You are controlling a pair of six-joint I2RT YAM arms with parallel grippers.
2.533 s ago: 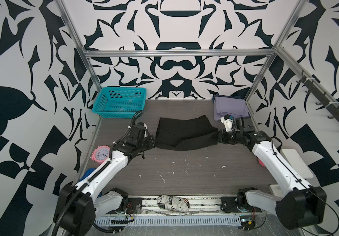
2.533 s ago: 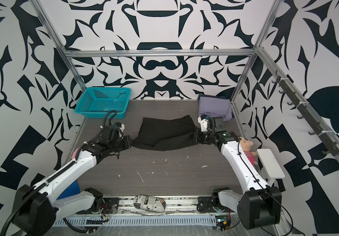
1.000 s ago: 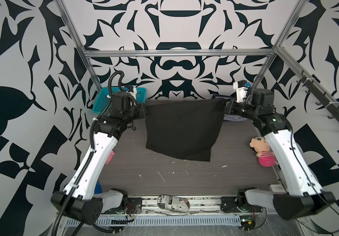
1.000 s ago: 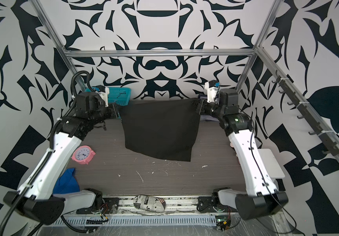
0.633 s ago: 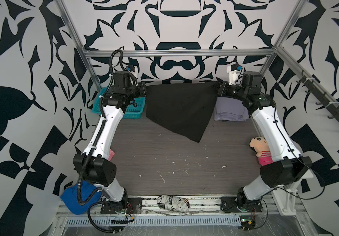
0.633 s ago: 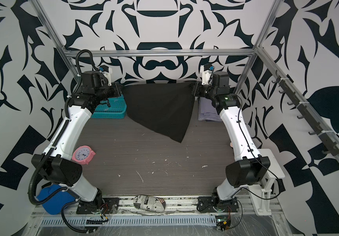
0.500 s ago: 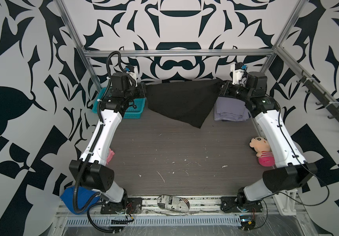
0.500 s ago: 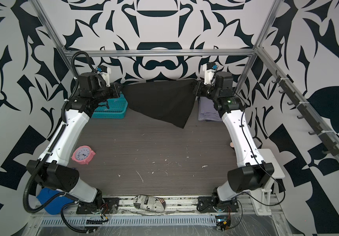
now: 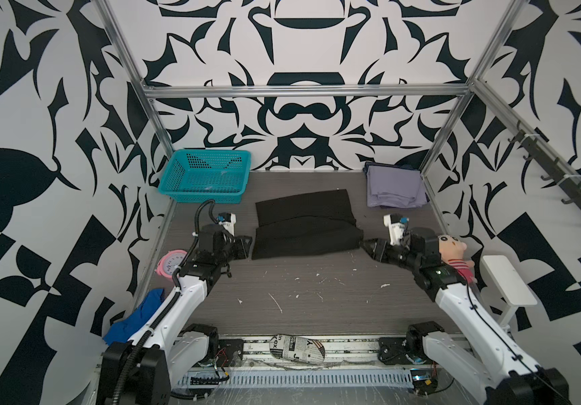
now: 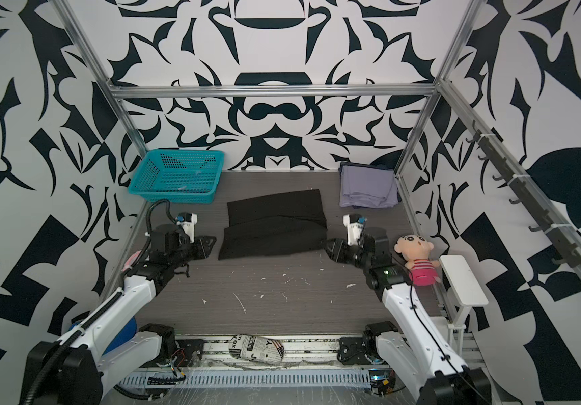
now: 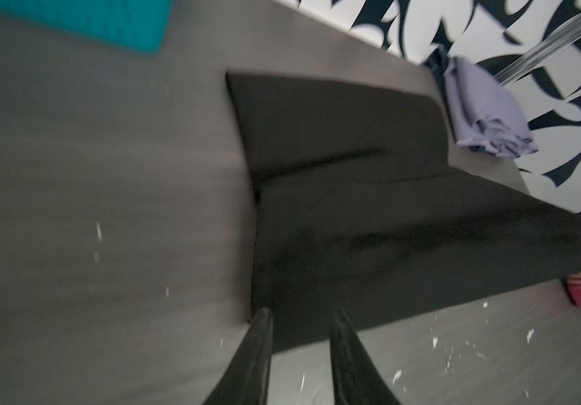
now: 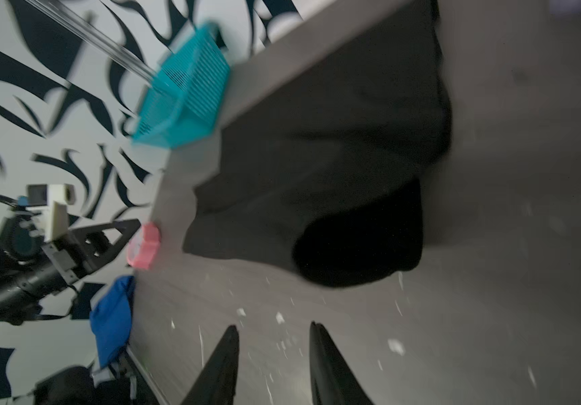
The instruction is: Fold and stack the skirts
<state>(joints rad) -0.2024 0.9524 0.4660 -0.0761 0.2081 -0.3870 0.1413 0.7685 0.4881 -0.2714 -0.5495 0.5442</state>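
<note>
Noted left gripper with fingers apart and clamped on nothing, tips at the near corner of the black skirt. Contact not resolvable through the blur. Noted right gripper likewise parted and empty, just short of the skirt's opposite end, with bare table between the tips.

Located black skirt at centre of frame in both top views, lying flat and folded, one layer lapped over the near half. Located lavender skirt folded at upper right of the table, near the back corner. Spotted a sliver of dark blue skirt under it.

Surface: grey wood-grain, strewn with white scraps across the lower middle. Room: black-and-white patterned walls behind aluminium frame bars.

Logged teal basket at upper left of the table, pink clock at the left edge, and blue cloth at lower left. Logged plush doll at the right edge beside the right arm, white stand just right of it, and newspaper-print bundle at bottom centre.

View differences: clock and blue cloth plain in a top view, mostly hidden behind the left arm in its twin. Left gripper, clock and blue cloth caught only by the right wrist view. A pink slice of the doll caught only by the left wrist view.
</note>
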